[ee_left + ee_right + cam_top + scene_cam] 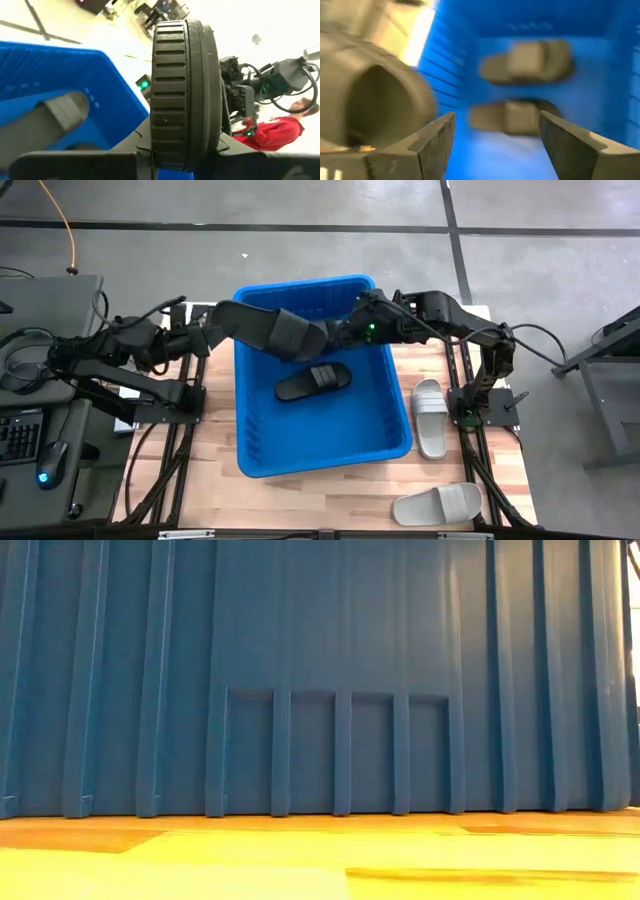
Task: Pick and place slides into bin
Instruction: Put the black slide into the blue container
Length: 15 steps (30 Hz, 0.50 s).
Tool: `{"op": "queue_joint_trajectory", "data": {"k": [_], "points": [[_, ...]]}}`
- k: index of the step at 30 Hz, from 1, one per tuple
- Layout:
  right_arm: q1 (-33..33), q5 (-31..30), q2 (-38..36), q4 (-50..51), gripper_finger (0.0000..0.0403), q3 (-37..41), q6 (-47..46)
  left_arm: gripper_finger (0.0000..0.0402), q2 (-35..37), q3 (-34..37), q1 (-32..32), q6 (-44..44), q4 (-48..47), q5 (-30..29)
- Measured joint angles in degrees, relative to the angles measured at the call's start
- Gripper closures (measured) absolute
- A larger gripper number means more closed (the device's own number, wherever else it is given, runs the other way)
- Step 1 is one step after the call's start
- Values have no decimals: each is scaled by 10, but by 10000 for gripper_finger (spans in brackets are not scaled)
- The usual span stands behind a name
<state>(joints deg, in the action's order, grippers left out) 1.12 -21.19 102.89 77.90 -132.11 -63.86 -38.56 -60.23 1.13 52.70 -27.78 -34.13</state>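
Note:
The blue bin (320,430) stands mid-table; the low view shows only its ribbed wall (320,680). My left gripper (248,320) reaches over the bin's far part, shut on a black slide (292,335), which stands edge-on in the left wrist view (182,90). My right gripper (357,330) hangs open and empty over the bin's far right part (497,137). Two black slides lie on the bin floor. The right wrist view shows two slides on the floor (527,60) (510,116). Two light grey slides (430,417) (440,502) lie on the table right of the bin. My left gripper pinches one end of the black slide (175,155) between its two fingers (75,165), coming level from the table's left. The slide stands on edge, its ribbed sole rim (180,75) showing, and sticks out along the fingers, clear above the bin floor.
The right arm (250,95) is close beyond the held slide's free end. A person in red (280,132) is beyond the table. A keyboard and mouse (40,450) lie on a desk to the left. Bare wood (220,480) shows left of and in front of the bin.

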Motion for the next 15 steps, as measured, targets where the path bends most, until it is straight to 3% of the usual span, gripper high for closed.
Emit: {"op": "queue_joint_trajectory", "data": {"k": [11,15], "points": [[-13,18,2,-206,142,0,93,341,30,-1,0,-15,15,-14],[-21,29,3,-232,142,0,108,341,32,0,0,-19,13,-19]]}}
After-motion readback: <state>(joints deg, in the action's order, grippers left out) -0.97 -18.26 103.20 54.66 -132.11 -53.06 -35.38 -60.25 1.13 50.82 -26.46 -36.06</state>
